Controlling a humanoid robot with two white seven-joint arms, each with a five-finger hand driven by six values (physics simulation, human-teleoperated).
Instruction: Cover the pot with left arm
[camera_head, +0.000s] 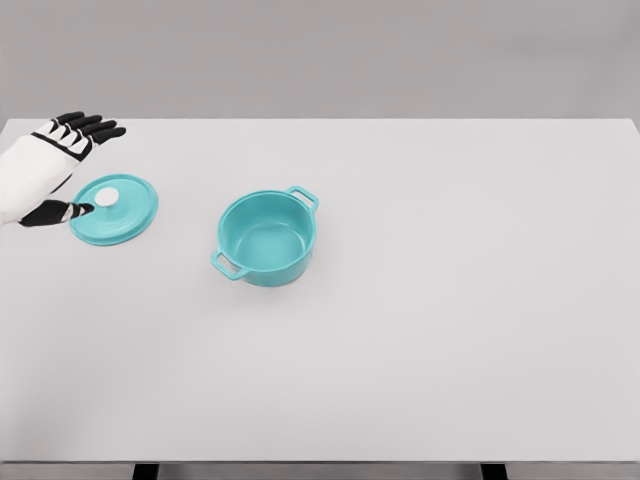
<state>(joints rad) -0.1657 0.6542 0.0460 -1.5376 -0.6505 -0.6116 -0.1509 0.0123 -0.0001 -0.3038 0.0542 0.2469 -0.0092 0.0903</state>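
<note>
One hand (55, 165) is in view, the left, entering from the left edge of the head view on a white arm. Its dark fingers (90, 126) are spread apart and extended toward the far side of the table, and they hold nothing. The thumb (62, 212) points to the right, with its tip at the left edge of the lid, close to the knob; whether it actually touches cannot be settled from this view.

The lid (114, 209) is turquoise and round, lying flat on the table with its white knob (106, 197) facing up. It sits near the left edge of the table, just beside the hand.

The pot (267, 238) is the same turquoise colour and stands upright to the right of the lid, apart from it, roughly left of the table's centre. It is uncovered, and the inside shows only the bare bottom (nothing visible in it). One side handle (304, 195) points toward the far right, the other (227, 265) toward the near left.

The table (460, 320) is a plain white surface under a grey wall. The lid is not on the pot.
</note>
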